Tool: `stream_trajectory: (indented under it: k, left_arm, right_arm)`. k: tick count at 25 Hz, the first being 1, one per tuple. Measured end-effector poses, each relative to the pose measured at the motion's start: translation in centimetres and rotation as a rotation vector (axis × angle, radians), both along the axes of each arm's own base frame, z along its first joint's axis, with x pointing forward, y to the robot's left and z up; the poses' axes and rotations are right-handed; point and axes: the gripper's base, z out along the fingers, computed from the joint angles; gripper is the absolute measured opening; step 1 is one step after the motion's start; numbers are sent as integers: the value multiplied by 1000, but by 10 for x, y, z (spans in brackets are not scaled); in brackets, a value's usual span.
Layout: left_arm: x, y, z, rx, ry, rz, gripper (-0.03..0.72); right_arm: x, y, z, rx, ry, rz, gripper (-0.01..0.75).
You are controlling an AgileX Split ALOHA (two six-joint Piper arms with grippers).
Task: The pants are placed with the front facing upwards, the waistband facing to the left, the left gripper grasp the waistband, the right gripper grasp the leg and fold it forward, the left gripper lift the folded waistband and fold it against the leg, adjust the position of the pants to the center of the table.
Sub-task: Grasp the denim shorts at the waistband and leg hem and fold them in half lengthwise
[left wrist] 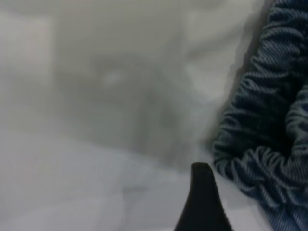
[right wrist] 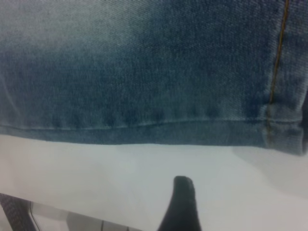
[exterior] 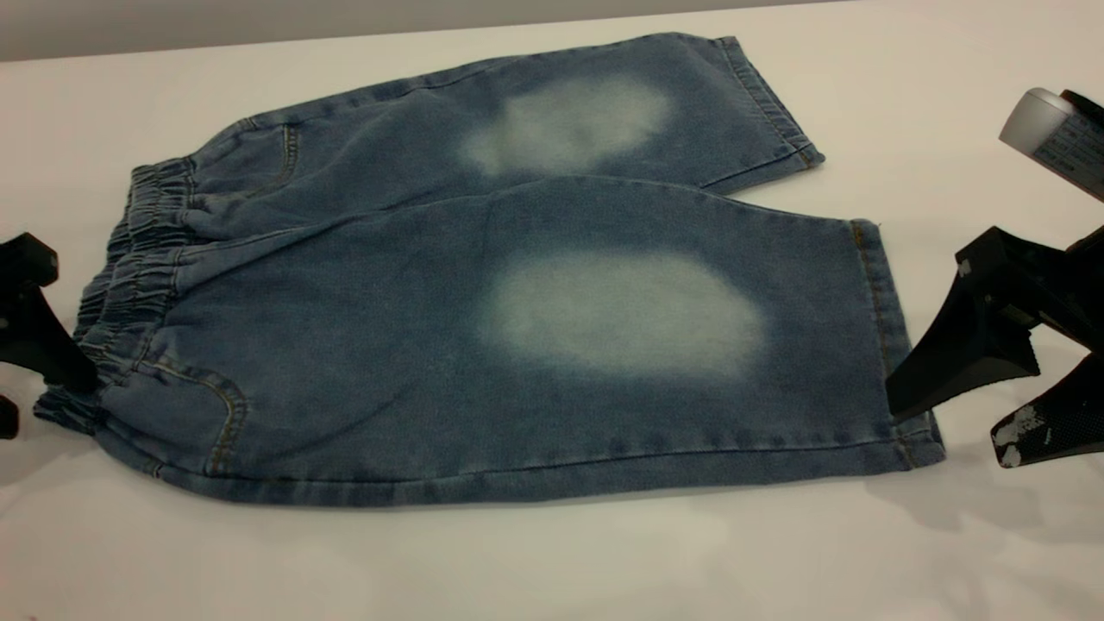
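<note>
Exterior view coverage takes in the whole pair of short blue denim pants [exterior: 483,293], laid flat and front up on the plain white table [exterior: 552,561], with the gathered elastic waistband [exterior: 129,259] toward the left and 2 pale faded patches on the thighs. The nearer wide denim leg [exterior: 655,345] is seen ending in a flat stitched hem at the right. The black wedge-shaped left gripper [exterior: 39,371] is placed at the near end of the waistband, 1 finger touching the ruched denim; only part of it is in frame, so whether its jaws are spread or closed cannot be told. The black right gripper [exterior: 957,414], with a white scuffed fingertip, is held at the near corner of the leg hem, its jaws spread, 1 finger against the cloth and the other off it.

Ruched waistband folds [left wrist: 269,120] are shown close up only in the left wrist view, just beside 1 black fingertip [left wrist: 202,192]. The leg's stitched edge [right wrist: 144,130] and orange seam thread are shown close up in the right wrist view, with 1 fingertip [right wrist: 182,202] over bare table near that edge.
</note>
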Motion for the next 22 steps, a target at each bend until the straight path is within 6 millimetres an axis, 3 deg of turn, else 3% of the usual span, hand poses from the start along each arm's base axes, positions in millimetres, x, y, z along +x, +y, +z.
stream_trajectory:
  k: [22]
  left_arm:
    - [4, -2, -4, -40, -25, 52, 438]
  right_arm:
    - [0, 1, 1, 12, -2, 7, 525]
